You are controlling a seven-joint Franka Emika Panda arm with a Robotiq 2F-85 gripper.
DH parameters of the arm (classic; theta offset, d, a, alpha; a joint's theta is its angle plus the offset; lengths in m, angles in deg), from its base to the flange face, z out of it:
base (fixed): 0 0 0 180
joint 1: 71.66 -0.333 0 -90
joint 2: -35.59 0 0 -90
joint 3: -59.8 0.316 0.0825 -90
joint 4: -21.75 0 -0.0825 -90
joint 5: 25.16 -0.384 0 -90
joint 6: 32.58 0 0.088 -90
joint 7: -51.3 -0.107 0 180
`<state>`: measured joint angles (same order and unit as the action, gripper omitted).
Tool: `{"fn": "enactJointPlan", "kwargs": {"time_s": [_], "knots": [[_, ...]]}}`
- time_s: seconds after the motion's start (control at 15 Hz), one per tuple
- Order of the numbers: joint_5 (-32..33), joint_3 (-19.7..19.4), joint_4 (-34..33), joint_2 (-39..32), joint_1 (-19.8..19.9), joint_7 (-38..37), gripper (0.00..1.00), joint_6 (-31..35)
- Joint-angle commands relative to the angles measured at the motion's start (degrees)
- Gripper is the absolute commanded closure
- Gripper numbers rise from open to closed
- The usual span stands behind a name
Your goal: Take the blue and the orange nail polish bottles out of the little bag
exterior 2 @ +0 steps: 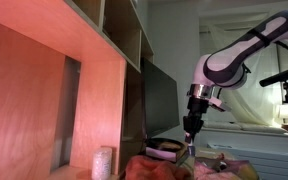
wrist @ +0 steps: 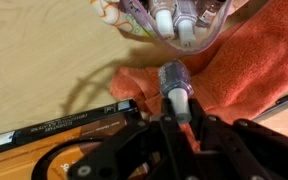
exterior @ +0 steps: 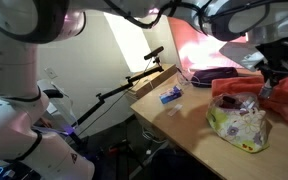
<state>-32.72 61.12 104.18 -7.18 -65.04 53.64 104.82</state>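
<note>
In the wrist view my gripper (wrist: pixel 178 116) is shut on the pale cap of a bluish nail polish bottle (wrist: pixel 171 75) and holds it over the orange-red cloth (wrist: pixel 246 68). The little bag (wrist: pixel 174 18), see-through with a floral pattern, lies just beyond it with several white-capped bottles showing at its mouth. No orange bottle can be told apart. In an exterior view the bag (exterior: pixel 238 124) lies on the table near the front edge, with my gripper (exterior: pixel 271 76) behind it. In an exterior view my gripper (exterior 2: pixel 190 127) points down above the cloth.
A flat dark case (wrist: pixel 66 125) lies on the wooden table (wrist: pixel 34 50) beside the cloth. A small blue object (exterior: pixel 171 95) lies near the table's edge. A dark purple item (exterior: pixel 216 74) sits at the back. Wooden shelving (exterior 2: pixel 84 70) stands beside the table.
</note>
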Motion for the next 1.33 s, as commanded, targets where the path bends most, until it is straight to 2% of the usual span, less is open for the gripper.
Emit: {"fn": "enactJointPlan", "kwargs": {"time_s": [0.0, 0.4, 0.67, 0.93, 1.27], "knots": [[1.89, -1.39, -0.22, -0.73, -2.60, -2.70, 0.95, 0.76], [6.37, -2.74, -2.03, -1.88, -6.89, -4.71, 0.95, -0.52], [9.04, -2.27, -5.22, -3.50, -8.51, -2.79, 0.95, -2.54], [10.10, 0.86, -11.02, -5.94, -8.15, 5.52, 0.95, -12.07], [11.58, 1.73, -19.19, -9.95, -9.14, 12.84, 0.95, -21.08]]}}
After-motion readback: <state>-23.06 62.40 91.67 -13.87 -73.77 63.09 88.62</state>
